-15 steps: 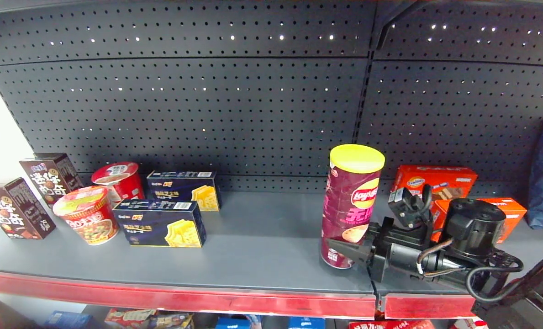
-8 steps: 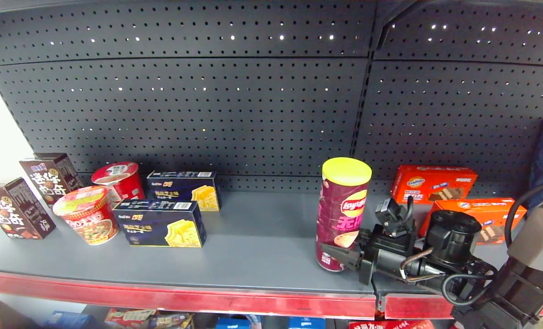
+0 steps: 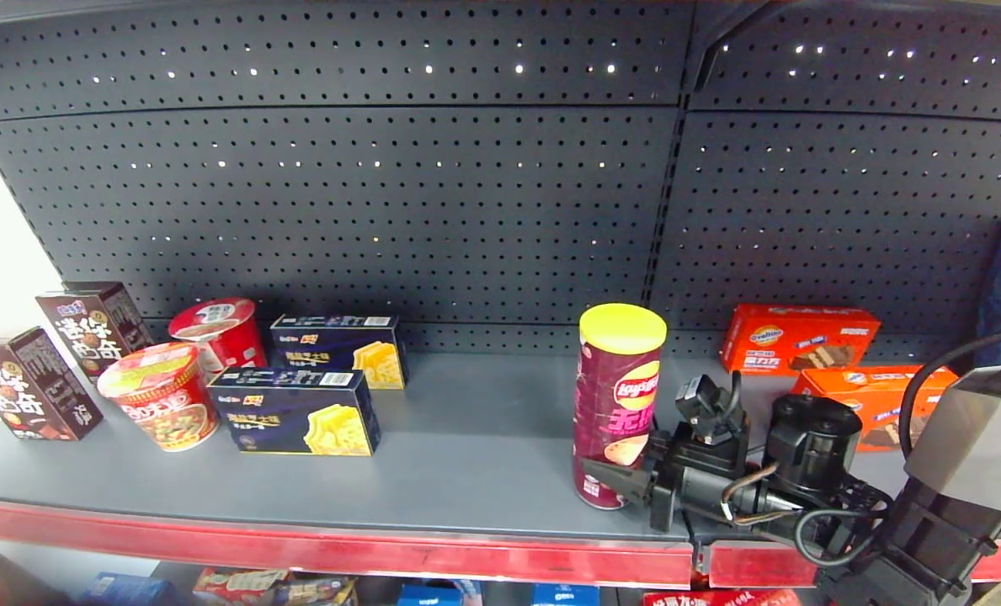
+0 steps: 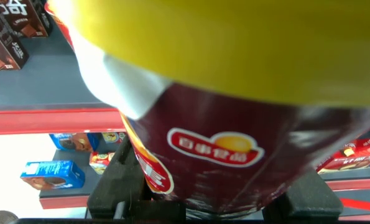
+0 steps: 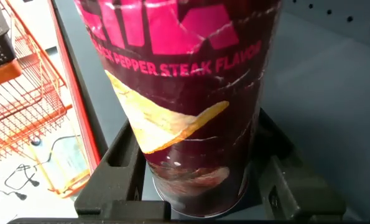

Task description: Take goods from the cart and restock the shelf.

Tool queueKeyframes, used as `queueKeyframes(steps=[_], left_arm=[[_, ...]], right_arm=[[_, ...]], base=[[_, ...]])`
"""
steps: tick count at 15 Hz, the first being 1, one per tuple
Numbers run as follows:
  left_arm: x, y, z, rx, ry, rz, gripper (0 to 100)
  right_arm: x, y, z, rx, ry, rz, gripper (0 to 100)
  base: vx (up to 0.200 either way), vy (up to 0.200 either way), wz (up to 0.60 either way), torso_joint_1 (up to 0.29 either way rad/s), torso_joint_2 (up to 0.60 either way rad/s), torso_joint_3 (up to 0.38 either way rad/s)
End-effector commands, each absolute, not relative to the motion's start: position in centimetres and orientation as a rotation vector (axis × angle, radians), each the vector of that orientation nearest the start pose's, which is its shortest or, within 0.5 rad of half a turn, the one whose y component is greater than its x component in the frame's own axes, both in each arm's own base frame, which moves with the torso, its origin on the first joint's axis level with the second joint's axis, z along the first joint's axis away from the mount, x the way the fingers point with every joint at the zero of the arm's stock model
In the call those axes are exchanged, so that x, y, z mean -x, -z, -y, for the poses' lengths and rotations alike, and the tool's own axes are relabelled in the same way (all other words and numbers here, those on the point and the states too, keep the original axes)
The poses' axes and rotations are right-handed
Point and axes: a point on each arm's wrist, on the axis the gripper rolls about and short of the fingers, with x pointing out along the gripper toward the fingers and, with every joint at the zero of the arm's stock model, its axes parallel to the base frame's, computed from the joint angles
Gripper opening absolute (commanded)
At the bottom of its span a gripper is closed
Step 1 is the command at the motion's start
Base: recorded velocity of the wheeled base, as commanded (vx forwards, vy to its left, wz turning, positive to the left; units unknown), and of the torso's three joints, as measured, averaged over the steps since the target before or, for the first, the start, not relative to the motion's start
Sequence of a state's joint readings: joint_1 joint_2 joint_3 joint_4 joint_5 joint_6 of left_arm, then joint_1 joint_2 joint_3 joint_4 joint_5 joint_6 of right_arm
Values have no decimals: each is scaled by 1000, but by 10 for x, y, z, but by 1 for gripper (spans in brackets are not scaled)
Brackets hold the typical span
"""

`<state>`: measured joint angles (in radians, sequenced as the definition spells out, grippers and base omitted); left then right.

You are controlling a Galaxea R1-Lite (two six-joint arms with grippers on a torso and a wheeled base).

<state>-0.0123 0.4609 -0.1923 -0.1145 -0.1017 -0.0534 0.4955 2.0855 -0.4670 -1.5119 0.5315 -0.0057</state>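
My right tool point(image 3: 614, 478) pinches the chip can point(image 3: 620, 396) low on its body. The can is upright, lower centre-right of the head frame, near the front edge of the shelf point(image 3: 466, 454). Whether it is resting on the board or just above it, I can't tell. Not let go yet. My left tool point(image 4: 200, 202) is clamped on a second can point(image 4: 234, 149), which I judge is next to place. Noodle cups point(image 3: 162, 396) are stocked at left, orange boxes point(image 3: 799, 337) at right.

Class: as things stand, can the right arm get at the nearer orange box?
Probably not yet: the right gripper is shut on the chip can, so it cannot grip. The orange box itself lies close behind, nothing standing between.
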Motion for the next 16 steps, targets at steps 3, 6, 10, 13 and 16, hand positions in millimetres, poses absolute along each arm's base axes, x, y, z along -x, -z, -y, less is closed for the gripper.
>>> queueKeyframes(steps=[3,6,10,13,16], left_arm=[[-21,-143,3,61,110,-163,0],[-21,-140,3,61,110,-175,0],[-21,-135,3,64,108,-190,0],[-21,-133,3,64,108,-195,0],[-21,-133,3,79,106,-196,0]], right_arm=[[-269,-68,-165,5,-1042,-122,0],[-267,-67,-171,9,-1013,-123,0],[-266,-70,-178,0,-974,-114,0],[-262,-72,-180,-11,-937,-118,0],[-257,-78,-183,-40,-906,-115,0]], base=[[0,0,0,0,0,0],[0,0,0,0,0,0],[0,0,0,0,0,0],[0,0,0,0,0,0],[0,0,0,0,0,0]])
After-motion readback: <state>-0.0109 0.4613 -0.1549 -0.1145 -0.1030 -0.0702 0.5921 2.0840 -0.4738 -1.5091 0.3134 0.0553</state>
